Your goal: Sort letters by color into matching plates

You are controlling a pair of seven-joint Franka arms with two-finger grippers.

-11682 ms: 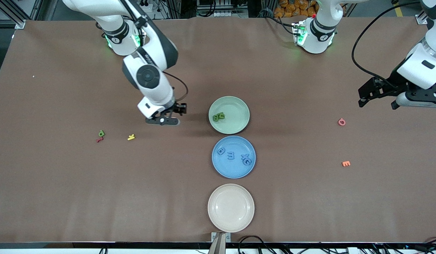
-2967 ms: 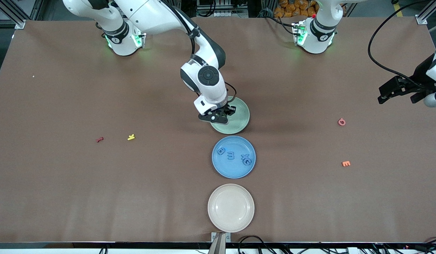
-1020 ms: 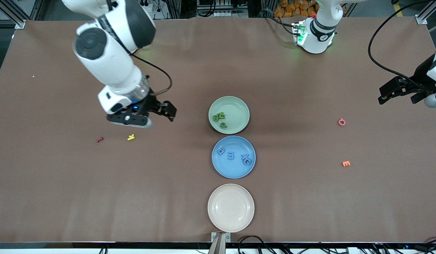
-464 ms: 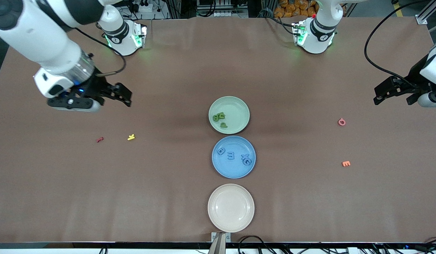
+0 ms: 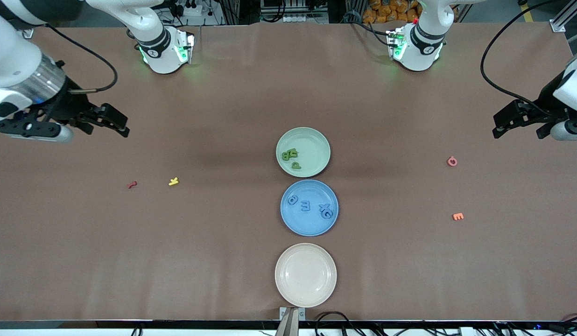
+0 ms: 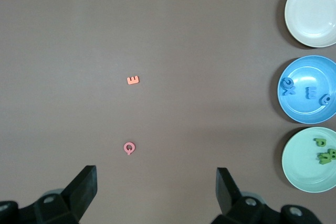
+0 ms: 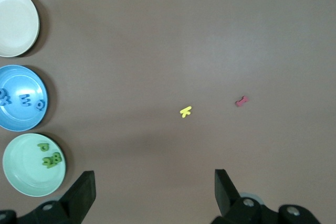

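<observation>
Sorting looks finished; both hands, left hand (image 5: 519, 125) and right hand (image 5: 99, 122), are held wide and empty. Stray yellow letter (image 5: 173, 181) could be wrongly plated.

under right gripper (image 5: 109, 122): bare table (image 5: 176, 261), jaws apart; yellow letter (image 5: 173, 181) and red letter (image 5: 132, 185) lie near
under left gripper (image 5: 519, 120): bare table, jaws apart; pink letter (image 5: 452, 161) near, orange letter (image 5: 457, 216) nearer the camera
midline: green plate (image 5: 316, 140), blue plate (image 5: 312, 224), beige plate (image 5: 306, 275) form a row
</observation>
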